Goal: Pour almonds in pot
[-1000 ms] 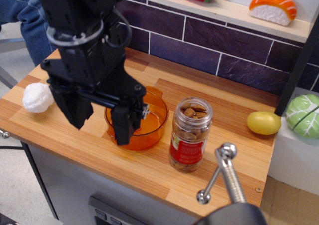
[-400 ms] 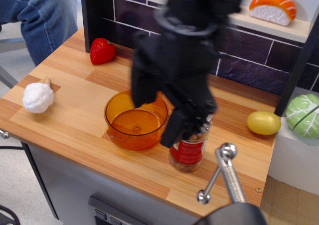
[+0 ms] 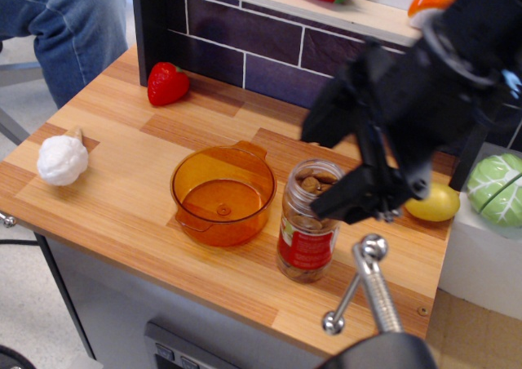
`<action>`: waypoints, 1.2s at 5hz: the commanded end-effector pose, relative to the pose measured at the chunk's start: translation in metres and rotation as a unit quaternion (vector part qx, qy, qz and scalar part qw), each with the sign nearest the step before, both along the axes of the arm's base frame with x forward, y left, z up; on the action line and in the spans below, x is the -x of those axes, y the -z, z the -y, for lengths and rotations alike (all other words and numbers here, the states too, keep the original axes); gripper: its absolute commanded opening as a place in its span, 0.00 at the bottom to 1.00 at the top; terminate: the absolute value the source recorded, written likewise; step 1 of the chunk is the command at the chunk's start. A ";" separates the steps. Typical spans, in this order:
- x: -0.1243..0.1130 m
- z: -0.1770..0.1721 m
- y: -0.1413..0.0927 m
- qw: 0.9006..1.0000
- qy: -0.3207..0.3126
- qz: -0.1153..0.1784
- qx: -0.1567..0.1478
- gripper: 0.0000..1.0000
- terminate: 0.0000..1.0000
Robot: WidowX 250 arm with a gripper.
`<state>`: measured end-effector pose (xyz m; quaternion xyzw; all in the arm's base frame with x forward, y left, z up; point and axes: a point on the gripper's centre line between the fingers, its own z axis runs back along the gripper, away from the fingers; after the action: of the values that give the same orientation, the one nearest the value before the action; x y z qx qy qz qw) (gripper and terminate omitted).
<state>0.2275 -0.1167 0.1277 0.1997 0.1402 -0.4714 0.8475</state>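
Clear, rigid plastic forms the jar (image 3: 309, 226), which stands upright and uncapped on the wooden table (image 3: 122, 197), just right of the pot (image 3: 223, 194). It is about full of almonds (image 3: 316, 184), so it will likely feel moderately heavy and shift its weight when tipped. The smooth wall may slip; the red label band at mid-height is probably the best place to grip, from the side. The orange pot is empty, light, and may slide if bumped. The gripper (image 3: 347, 169) hangs above and to the right of the jar, jaws spread wide, holding nothing and apparently touching nothing. A lemon (image 3: 435, 206) lies behind the gripper, partly hidden by it. A strawberry (image 3: 167, 83) and a white toy ice cream cone sit well apart, to the left.
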 end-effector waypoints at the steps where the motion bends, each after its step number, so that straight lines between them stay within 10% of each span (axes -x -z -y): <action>1: -0.012 0.020 0.018 0.991 0.101 -0.030 -0.078 1.00 0.00; 6: -0.035 -0.003 0.082 0.962 0.137 -0.142 -0.191 1.00 0.00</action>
<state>0.2636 -0.1135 0.0380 0.3067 0.3318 -0.5749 0.6821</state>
